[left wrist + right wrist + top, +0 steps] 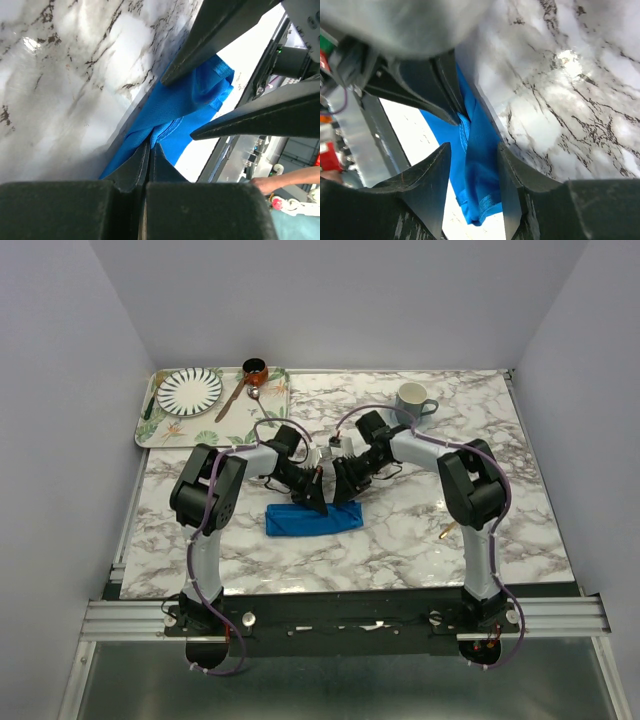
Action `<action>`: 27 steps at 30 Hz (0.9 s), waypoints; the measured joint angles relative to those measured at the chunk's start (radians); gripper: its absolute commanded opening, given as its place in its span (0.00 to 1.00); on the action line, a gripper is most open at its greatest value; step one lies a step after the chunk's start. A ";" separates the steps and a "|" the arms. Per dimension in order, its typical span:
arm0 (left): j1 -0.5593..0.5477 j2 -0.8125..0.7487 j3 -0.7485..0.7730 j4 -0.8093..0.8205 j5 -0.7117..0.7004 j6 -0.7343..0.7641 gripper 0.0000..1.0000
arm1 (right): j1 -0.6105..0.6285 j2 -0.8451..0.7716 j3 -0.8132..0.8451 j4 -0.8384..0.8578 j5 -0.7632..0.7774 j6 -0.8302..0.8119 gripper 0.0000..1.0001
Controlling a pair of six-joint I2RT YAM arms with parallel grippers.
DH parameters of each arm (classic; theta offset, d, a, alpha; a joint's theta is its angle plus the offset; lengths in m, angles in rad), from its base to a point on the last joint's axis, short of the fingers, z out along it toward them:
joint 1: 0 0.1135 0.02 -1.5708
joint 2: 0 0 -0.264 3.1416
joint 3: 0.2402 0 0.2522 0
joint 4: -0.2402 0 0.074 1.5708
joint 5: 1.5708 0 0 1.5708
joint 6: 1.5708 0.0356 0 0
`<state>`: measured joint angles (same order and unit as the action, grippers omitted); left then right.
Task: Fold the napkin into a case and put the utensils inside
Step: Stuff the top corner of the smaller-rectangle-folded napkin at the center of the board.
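Observation:
The blue napkin [314, 519] lies on the marble table [500, 455] as a narrow folded strip, between the two arms. My left gripper [318, 503] is shut, pinching an edge of the cloth [200, 95] at its tips [150, 144]. My right gripper [343, 492] is open, one finger [437, 170] on each side of the napkin's free end [481, 175], apart from it. From the left wrist view, the right fingers [260, 116] stand spread over the cloth. Of the utensils, one slim gold-coloured piece [446, 532] lies by the right arm.
A patterned tray [150, 422] at the back left holds a striped plate [189, 390], a brown-handled spoon [237, 397] and a small copper pot [254, 369]. A grey mug [413, 402] stands at the back, behind the right arm.

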<state>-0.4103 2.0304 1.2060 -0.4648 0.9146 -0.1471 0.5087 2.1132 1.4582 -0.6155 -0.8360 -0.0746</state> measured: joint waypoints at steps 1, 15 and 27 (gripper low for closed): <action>0.001 0.003 0.002 0.000 0.003 -0.002 0.00 | 0.000 -0.002 -0.004 -0.001 0.001 -0.014 0.50; 0.005 0.030 0.016 0.010 0.031 -0.077 0.00 | 0.027 -0.031 -0.034 0.003 0.109 -0.116 0.48; 0.009 0.040 0.018 0.031 0.037 -0.161 0.00 | 0.078 -0.057 -0.038 0.003 0.214 -0.156 0.53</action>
<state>-0.4011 2.0705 1.2236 -0.4339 0.9520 -0.3077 0.5865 2.0563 1.4200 -0.6128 -0.6216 -0.2306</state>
